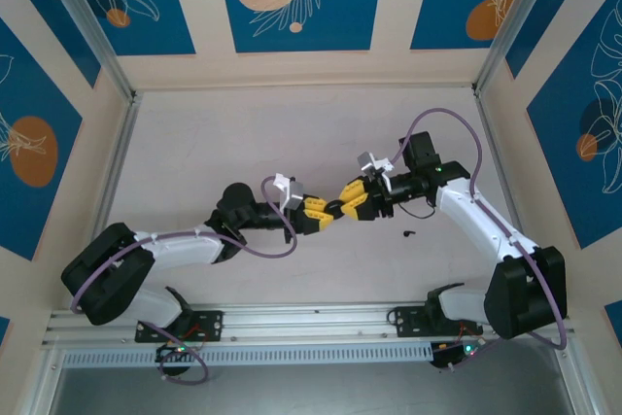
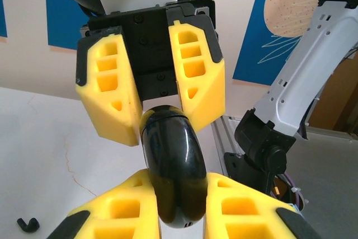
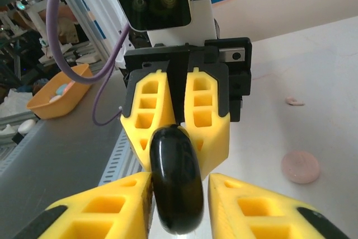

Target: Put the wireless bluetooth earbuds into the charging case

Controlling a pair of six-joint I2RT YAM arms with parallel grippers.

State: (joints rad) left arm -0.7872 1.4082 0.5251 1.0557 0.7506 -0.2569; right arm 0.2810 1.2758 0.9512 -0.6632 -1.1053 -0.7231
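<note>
The charging case [image 2: 170, 166], a glossy black rounded puck, hangs in mid-air over the table centre [image 1: 333, 209]. My left gripper [image 2: 176, 194] is shut on one end of it, both yellow pads pressed to its sides. From the opposite side my right gripper [image 3: 179, 194] straddles the other end of the case [image 3: 175, 183]. One right pad touches it and the other stands a sliver off. One tiny black earbud [image 1: 406, 233] lies on the table below the right forearm, also seen as the earbud [image 2: 28, 224] in the left wrist view.
A pale pink disc [image 3: 300, 167] and a small pink scrap [image 3: 295, 101] lie on the white table [image 1: 243, 143]. An orange tray [image 3: 56, 93] sits off the table past the metal rail [image 1: 311, 318].
</note>
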